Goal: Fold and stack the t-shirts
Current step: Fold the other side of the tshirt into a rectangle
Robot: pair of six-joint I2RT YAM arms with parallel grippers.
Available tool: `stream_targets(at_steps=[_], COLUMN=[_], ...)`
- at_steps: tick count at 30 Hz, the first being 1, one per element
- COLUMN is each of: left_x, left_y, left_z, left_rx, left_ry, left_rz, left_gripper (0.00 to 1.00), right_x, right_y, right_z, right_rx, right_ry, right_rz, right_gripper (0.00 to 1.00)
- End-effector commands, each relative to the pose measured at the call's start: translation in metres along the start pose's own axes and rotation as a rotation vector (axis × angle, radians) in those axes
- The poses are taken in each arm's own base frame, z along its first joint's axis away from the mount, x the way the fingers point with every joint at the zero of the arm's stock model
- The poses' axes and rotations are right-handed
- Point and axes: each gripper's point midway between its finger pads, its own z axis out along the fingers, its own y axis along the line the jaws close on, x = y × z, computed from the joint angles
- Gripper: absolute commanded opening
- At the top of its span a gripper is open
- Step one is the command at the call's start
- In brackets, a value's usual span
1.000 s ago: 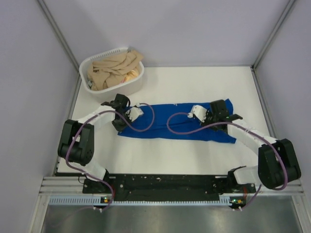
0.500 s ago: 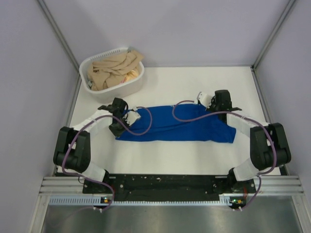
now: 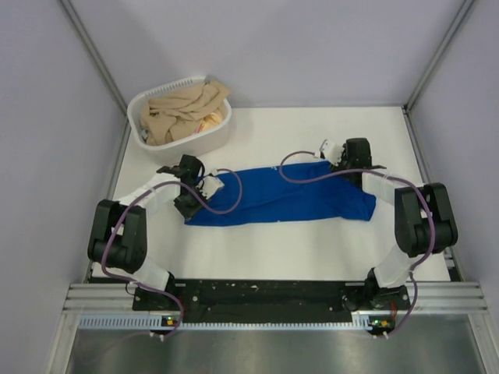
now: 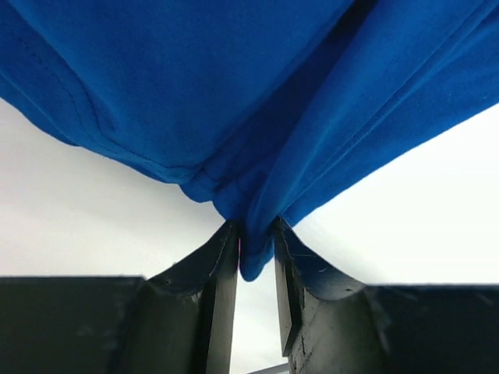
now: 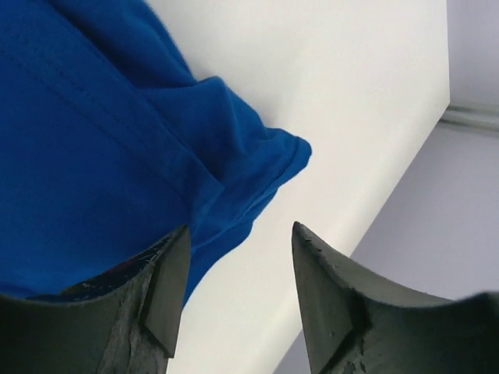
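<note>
Table: white table (image 3: 312, 249) carrying the lot, with both arm bases bolted along its 6 o'clock edge.

T-shirt: there's the royal-blue t-shirt (image 3: 288, 201), plain side up. It is laid out as one long narrow band across the middle of the table, its long axis running 9 o'clock to 3 o'clock.

Basket: the white laundry basket (image 3: 204, 139) sits off at 10 o'clock with beige cloth (image 3: 178, 109) heaped inside, apart from the shirt.

Left arm: the left arm (image 3: 148, 191) reaches in to the band's 9 o'clock end.

Right arm: the right arm (image 3: 390, 187) curls round to the 3 o'clock end, at the far corner.

Left fingers: the left fingers (image 4: 222, 296) are pinching a bunched fold of blue hem between the tips, and the cloth fans away from them.

Right fingers: the right fingers (image 5: 327, 296) are spread with nothing clamped. A hem corner pokes into the gap, touching one finger, and the other finger is over bare table.

Key relation: the band lies between the two sets of fingers, running toward 3 o'clock from the left pair and toward 9 o'clock from the right. Each arm is nearest its own end.

Next move, by my read: the right pair has to close on that corner before either end can be lifted evenly. Carrying the pinched end alone would likely drag the band askew.
</note>
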Motion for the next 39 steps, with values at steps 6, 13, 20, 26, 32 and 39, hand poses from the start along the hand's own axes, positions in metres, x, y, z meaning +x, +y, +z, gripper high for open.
stream_targets(at_steps=[6,13,20,26,32,39], left_x=[-0.038,-0.045,-0.045,-0.041,-0.027,-0.024], left_y=[0.024,0.039,0.008,-0.019,0.008,0.018], left_z=[-0.026,-0.026,-0.043,-0.035,-0.015,-0.007], left_rx=[-0.071,-0.120,-0.001,0.026,-0.097,-0.124], left_ry=[-0.128,-0.113,-0.173,-0.191,-0.081,-0.051], left_rz=[-0.006,-0.002,0.103,0.258,0.294,0.295], left_gripper=[0.36,0.36,0.39,0.34,0.36,0.34], right_x=[-0.091,-0.126,-0.117,-0.127,-0.132,-0.142], right_y=[-0.055,0.002,0.049,0.062,0.060,0.055], right_z=[-0.056,-0.039,-0.010,-0.003,-0.004,-0.012], right_rx=[0.019,-0.142,-0.226,-0.250,-0.232,-0.232], right_ry=[-0.225,-0.149,0.004,0.016,0.016,-0.006], right_rz=[0.722,0.900,0.990,0.993,0.992,0.983], right_gripper=[0.59,0.59,0.50,0.36,0.39,0.41])
